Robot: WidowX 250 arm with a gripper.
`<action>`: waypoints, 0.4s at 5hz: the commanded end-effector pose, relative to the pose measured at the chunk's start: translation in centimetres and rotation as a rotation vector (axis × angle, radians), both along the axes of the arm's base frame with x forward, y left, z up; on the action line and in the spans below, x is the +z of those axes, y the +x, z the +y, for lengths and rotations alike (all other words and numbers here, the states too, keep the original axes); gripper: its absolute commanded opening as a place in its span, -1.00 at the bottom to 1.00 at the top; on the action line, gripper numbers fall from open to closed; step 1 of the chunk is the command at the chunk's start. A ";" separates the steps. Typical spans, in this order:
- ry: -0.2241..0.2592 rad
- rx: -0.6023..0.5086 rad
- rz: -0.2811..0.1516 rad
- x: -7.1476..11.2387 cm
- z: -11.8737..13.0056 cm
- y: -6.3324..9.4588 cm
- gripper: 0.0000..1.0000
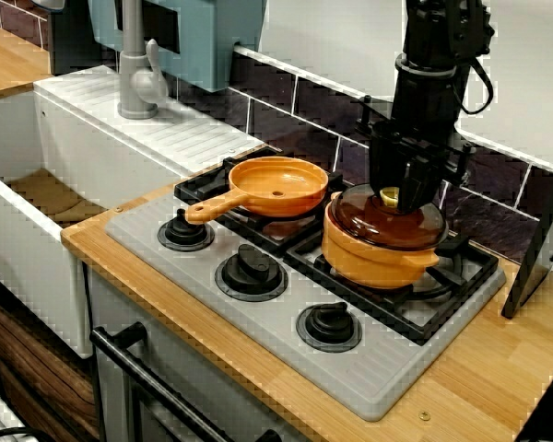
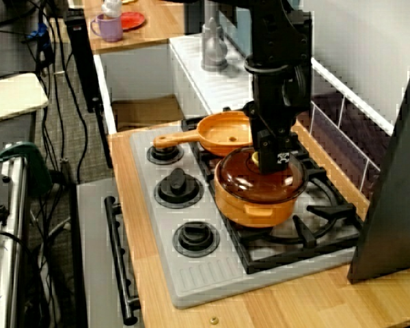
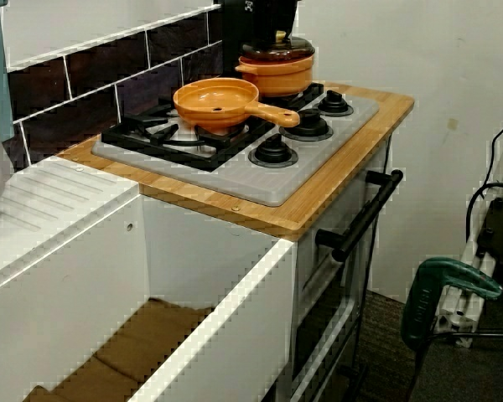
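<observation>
Black robot tool (image 1: 392,188) is hanging straight down over the brown see-through domed lid (image 1: 387,224), its fingers sitting either side of the small yellow lid knob (image 1: 389,197); no view is showing whether they are pinching the knob or only straddling it, so cannot tell; in the view from the stove's side the tool is hiding most of the knob. The lid is sitting tilted on the round orange pot (image 1: 378,262), which is standing on the right burner of the grey toy hob (image 1: 286,313); the orange long-handled frying pan (image 1: 278,187) is sitting just beside the pot on the left burner, handle pointing near-left; three black dials (image 1: 251,270) are lining the near edge; the hob is resting on the wooden worktop (image 1: 479,378). Judging by looks, the lid is seeming light, stiff and smooth, probably slippery plastic; the knob is looking like the only sensible hold, small, wanting a centred pinch; the pot is looking light enough to shift under any sideways drag.
</observation>
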State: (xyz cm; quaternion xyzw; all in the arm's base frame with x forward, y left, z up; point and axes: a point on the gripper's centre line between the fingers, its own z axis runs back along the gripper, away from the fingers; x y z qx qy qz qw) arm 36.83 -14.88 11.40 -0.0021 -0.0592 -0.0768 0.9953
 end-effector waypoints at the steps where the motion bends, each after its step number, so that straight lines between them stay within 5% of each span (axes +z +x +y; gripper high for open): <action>1: -0.010 -0.006 -0.018 0.4 -0.5 -0.2 -1.00; 2: -0.017 0.001 -0.011 0.4 -0.1 -0.1 -1.00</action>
